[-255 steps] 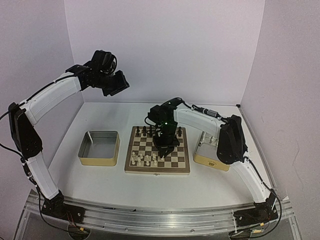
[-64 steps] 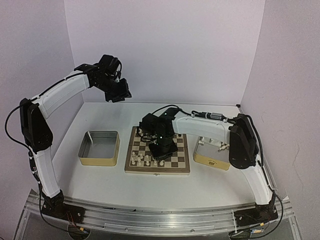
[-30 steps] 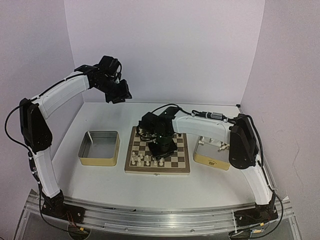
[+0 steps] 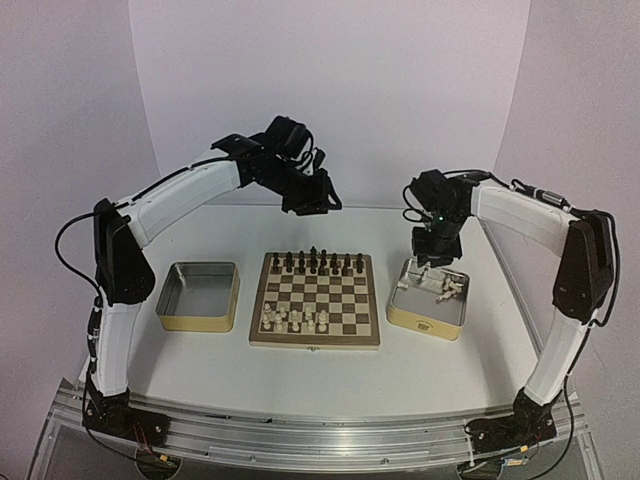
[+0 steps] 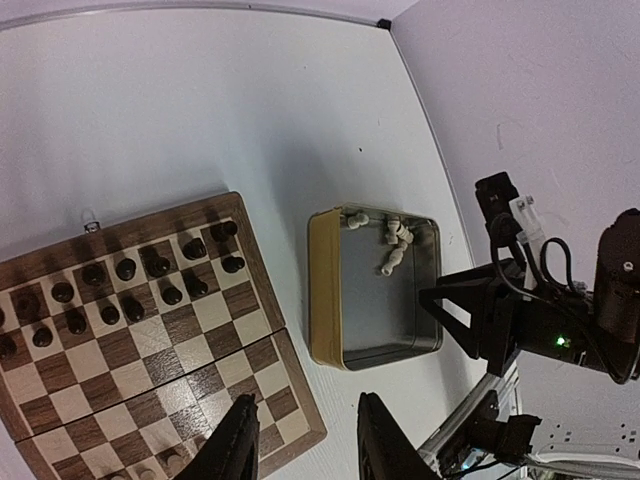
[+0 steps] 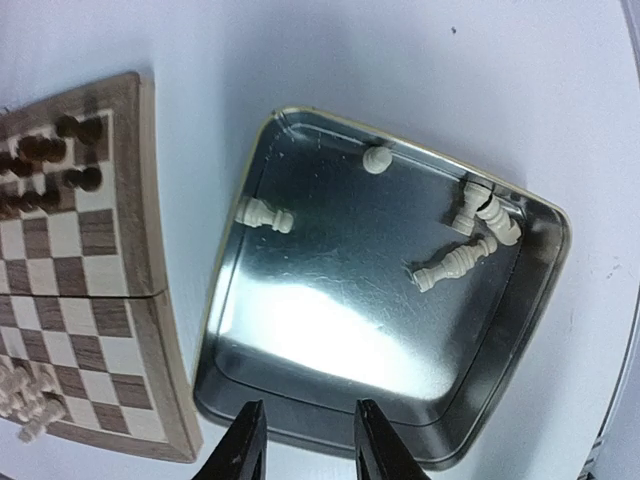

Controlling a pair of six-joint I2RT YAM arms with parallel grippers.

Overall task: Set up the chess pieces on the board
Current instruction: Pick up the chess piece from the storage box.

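Note:
The board lies at the table's middle. Dark figures fill its far rows, and several cream chess pieces stand near its front left. More chess pieces lie loose in the right tin, one by its left wall. My right gripper hangs above that tin, open with nothing between its fingers. My left gripper is held high behind the board, open and empty, looking down on the board's corner and the tin.
An empty tin sits left of the board. The dark figures crowd the board's far rows. The right arm shows at the edge of the left wrist view. Walls close in the back and both sides.
The right arm has swung off the board to above the right tin. The left arm has swung right, from the back left to behind the board.

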